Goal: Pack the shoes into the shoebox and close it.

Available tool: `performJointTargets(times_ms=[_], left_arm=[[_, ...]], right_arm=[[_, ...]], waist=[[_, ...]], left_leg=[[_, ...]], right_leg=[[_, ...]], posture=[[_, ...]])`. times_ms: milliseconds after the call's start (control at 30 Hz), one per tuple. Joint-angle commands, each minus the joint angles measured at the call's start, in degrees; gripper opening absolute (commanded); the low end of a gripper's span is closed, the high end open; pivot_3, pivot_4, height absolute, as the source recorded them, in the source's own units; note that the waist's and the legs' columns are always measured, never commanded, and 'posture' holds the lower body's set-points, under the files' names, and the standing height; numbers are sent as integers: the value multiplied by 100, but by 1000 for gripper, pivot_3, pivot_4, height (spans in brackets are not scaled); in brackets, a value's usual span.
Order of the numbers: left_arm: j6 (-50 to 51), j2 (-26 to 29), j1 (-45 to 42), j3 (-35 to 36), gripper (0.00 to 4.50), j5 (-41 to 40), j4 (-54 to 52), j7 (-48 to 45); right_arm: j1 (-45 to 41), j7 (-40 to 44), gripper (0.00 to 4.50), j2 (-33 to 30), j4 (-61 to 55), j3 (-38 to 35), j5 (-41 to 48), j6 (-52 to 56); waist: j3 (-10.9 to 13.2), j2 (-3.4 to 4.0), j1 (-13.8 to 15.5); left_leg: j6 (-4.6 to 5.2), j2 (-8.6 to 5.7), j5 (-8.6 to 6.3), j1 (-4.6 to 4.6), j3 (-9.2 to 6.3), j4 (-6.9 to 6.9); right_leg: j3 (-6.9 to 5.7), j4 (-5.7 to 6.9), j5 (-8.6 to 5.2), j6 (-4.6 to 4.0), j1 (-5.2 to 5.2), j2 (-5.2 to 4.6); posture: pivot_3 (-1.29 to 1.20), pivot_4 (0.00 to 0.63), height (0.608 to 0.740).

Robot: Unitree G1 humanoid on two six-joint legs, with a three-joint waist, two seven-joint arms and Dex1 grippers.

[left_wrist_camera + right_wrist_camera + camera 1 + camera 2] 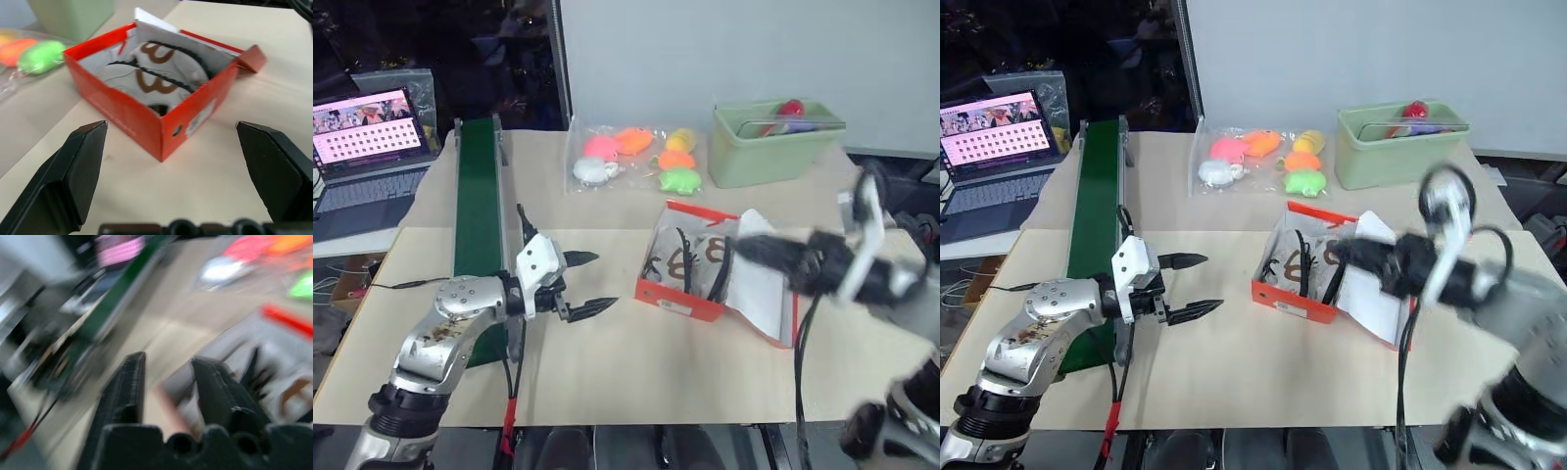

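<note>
Your whitish-beige laced shoes already lie inside the red-orange cardboard shoebox on the bench, lid unclosed, left hand spread nearby, right hand narrowly parted, empty.

The right gripper is smeared by motion blur, its finger gap unreadable. The shoes sit partly hidden behind the shoebox walls and white paper. The laptop is cut off at the left edge.
</note>
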Motion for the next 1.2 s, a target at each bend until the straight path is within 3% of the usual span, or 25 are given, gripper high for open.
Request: performJointTargets(times_ms=[33, 133, 300, 567, 667, 867, 1200], left_arm=[[-195, 36, -75, -14, 4500, -30, -18, -146], [-229, 9, -150, -94, 4500, 7, 50, -192], [-200, 20, -190, -157, 4500, -43, 9, -259], [-246, 125, -182, -169, 4500, 6, 33, -372], [-227, 123, -207, -169, 4500, -2, 27, -352], [-210, 151, -269, -138, 4500, -6, 37, -347], [-141, 168, -293, -142, 4500, -27, -93, -286]], right_arm=[[1362, 631, 96, -321, -759, -11, 475, -439], [2084, 468, 31, -620, -999, 924, -246, -1048], [2124, -719, 31, -517, -188, 2567, -1964, -2028], [1521, -2085, 31, 676, 1314, 3602, -3575, -3288], [1556, -2221, 31, 789, 1457, 3898, -3967, -3541], [1630, -2825, 31, 1193, 1762, 3909, -4604, -3996], [1930, -4641, 31, 2659, 2530, 2740, -5229, -5451]], waist=[[-1, 1, 0], [-1, 2, -83], [-3, -6, -80], [-3, -6, -49], [-3, -5, -44], [-5, -8, -50], [-29, -33, 6]], left_leg=[[0, 0, 0, 4, 1, 0], [0, 3, 0, 13, 10, 0], [-1, 6, 7, 42, 23, 1], [-2, 3, 9, 18, 24, -1], [-1, 2, 9, 16, 24, -2], [-2, 2, 9, 25, 25, -1], [-2, 0, 9, 43, 26, 0]], right_leg=[[2, 1, -1, 0, 2, 0], [13, 7, -3, 2, 3, 2], [23, 7, -26, 40, 17, 5], [32, 11, -7, 8, -7, 6], [32, 12, -6, 6, -9, 4], [32, 12, -7, 9, 2, 4], [31, 12, -4, 6, 19, -1]], posture=[[0, 150, 729], [0, 150, 729], [0, 150, 729], [0, 150, 729], [0, 150, 729], [0, 150, 729], [0, 150, 729]])
